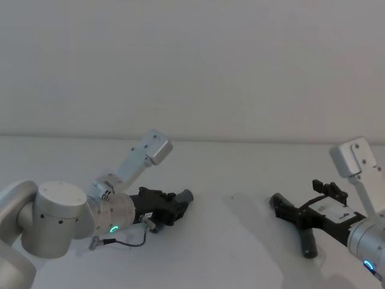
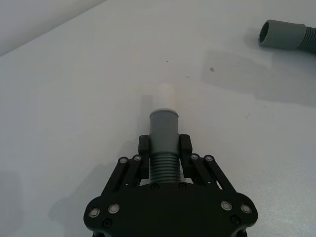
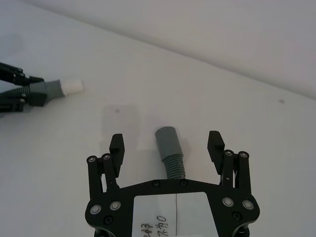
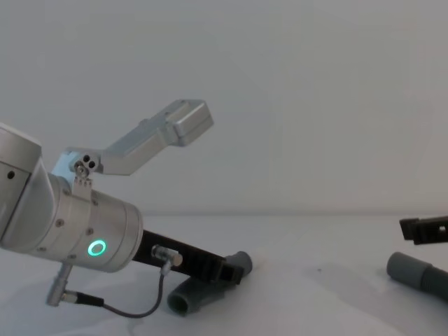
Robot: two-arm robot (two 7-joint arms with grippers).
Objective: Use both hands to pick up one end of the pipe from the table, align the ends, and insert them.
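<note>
Left hand clenched on white-tipped pipe piece at its ribs, right hand released, astride socket piece lying between its fingers on tabletop; risk: uneven closing may roll it, skewing later alignment.

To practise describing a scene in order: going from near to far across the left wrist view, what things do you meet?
left gripper → white-tipped pipe piece clamped in it → second pipe piece, farthest off on the table
</note>
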